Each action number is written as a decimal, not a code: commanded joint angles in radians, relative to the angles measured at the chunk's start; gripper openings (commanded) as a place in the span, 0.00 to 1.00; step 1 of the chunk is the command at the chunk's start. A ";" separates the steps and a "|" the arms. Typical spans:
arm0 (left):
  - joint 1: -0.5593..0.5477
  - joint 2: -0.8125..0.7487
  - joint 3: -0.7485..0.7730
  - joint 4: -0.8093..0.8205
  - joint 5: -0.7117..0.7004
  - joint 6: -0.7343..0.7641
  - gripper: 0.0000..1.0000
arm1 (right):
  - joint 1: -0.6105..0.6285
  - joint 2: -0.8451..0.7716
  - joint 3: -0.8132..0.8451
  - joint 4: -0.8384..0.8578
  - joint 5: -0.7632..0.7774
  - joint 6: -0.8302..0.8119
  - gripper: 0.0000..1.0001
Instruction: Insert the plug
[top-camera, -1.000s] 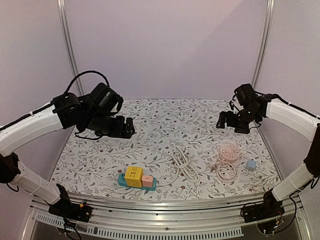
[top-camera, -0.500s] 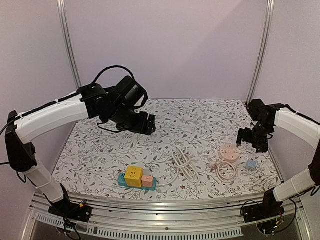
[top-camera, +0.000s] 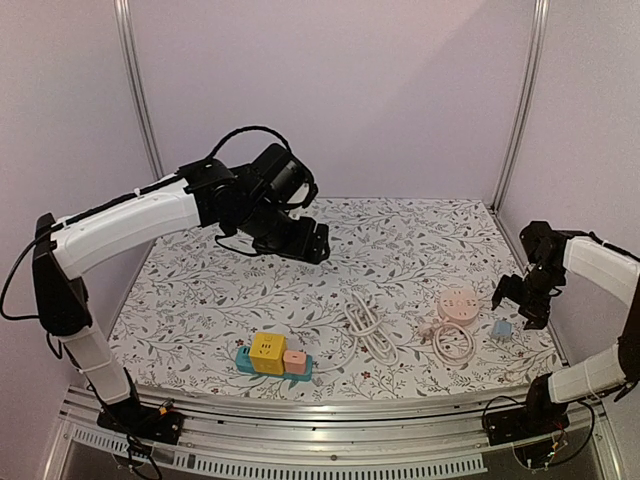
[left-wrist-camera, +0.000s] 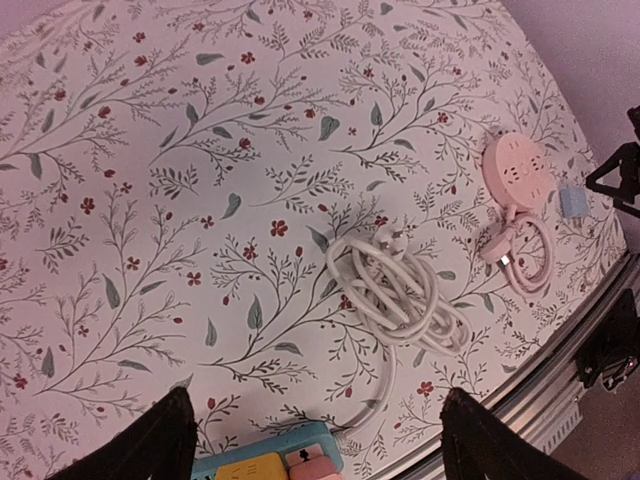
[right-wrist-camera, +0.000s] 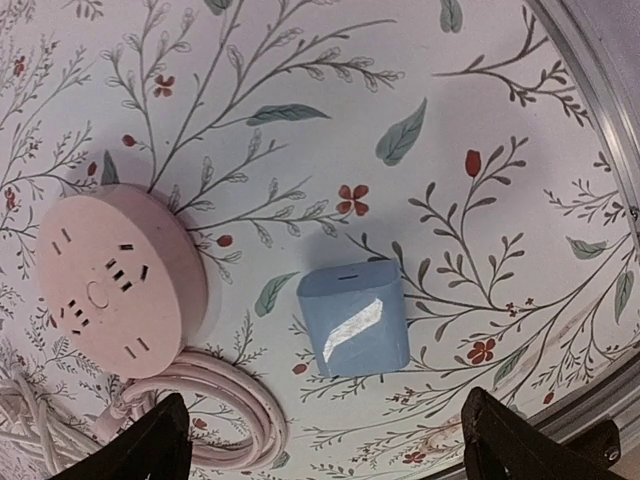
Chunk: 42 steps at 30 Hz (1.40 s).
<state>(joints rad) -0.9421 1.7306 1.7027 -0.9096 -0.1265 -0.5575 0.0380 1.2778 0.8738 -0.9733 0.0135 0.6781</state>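
Right gripper (right-wrist-camera: 325, 432) is hanging directly over the blue plug block (right-wrist-camera: 355, 320), fingers spread wide and gripping nothing. The block is lying flat on the floral table (top-camera: 200, 300), just beside the pink round socket hub (right-wrist-camera: 110, 285). The fingers are bracketing it, so this looks like a line-up for a straight-down pinch. Left gripper (top-camera: 312, 243) is hovering well apart from the hub, jaws released and empty. It's likely parked clear to leave room. White coiled cable (left-wrist-camera: 400, 295) is lying near the hub, untouched, and nothing is plugged in yet
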 joint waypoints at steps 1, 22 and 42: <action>-0.011 0.005 0.020 -0.002 0.014 0.020 0.84 | -0.089 0.043 -0.071 0.087 -0.132 -0.020 0.92; -0.011 0.005 -0.006 0.017 0.016 0.018 0.82 | -0.090 0.169 -0.107 0.127 -0.159 -0.030 0.67; 0.006 -0.038 -0.082 0.056 0.017 0.030 0.81 | -0.089 0.233 -0.119 0.122 -0.158 -0.025 0.57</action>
<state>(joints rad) -0.9413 1.7264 1.6375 -0.8745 -0.1158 -0.5449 -0.0509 1.4914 0.7689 -0.8551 -0.1452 0.6487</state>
